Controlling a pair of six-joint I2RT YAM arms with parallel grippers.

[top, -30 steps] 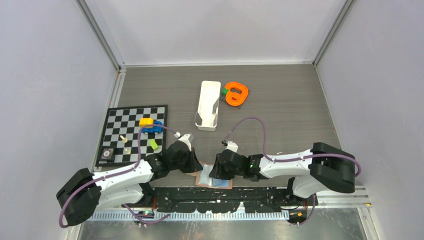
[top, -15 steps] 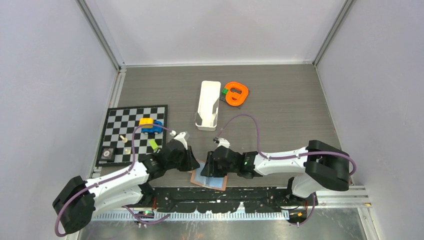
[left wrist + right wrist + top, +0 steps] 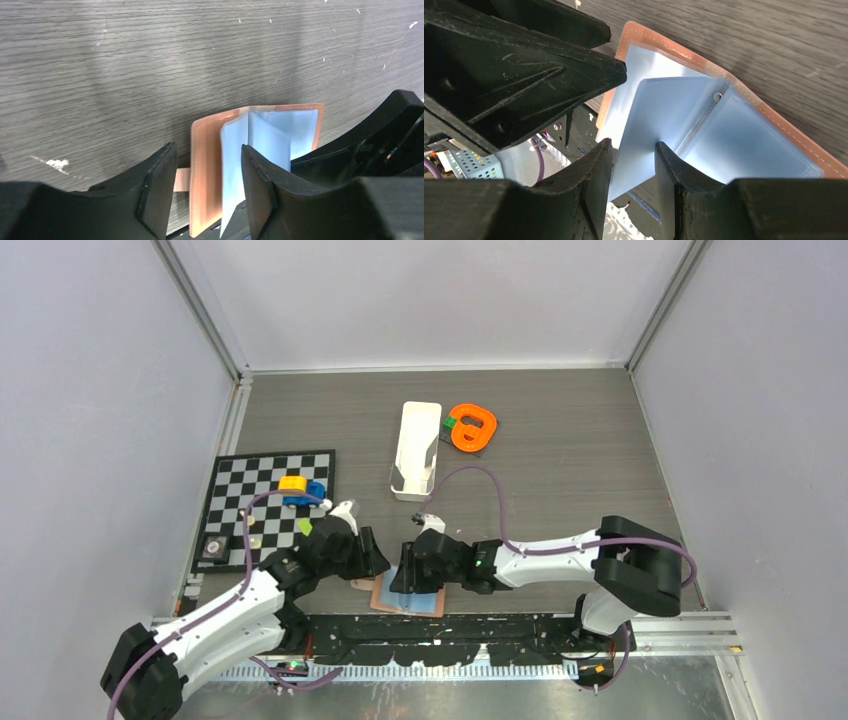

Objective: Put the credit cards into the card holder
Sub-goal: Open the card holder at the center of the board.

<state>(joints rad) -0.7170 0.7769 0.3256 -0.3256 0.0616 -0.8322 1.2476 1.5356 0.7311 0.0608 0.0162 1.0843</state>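
The card holder point(image 3: 405, 600) is found lying open at the near edge of the bench point(image 3: 560, 440), about midway between the left and right edges, lining up. It is judged light and limp. The tan covers are pliable, and the pale blue plastic leaves point(image 3: 659, 115) are thin, slick and easily creased, so the whole thing can be expected to slide or fold shut if pushed.

A hold is best taken on a stiffer tan cover near its stitched rim, while one leaf is lifted by its free edge.

Opened, its long axis is seen to run roughly along the near edge, slightly skewed, with the spine crossing from near to far. The snap strap point(image 3: 182, 179) points toward the left edge.

The left end effector point(image 3: 207, 150) is spread moderately, with a tan cover and one leaf straddled between its fingers. The right end effector point(image 3: 633, 145) is set narrow with a raised leaf in its gap; whether that leaf is pinched cannot be told. No credit cards are visible.
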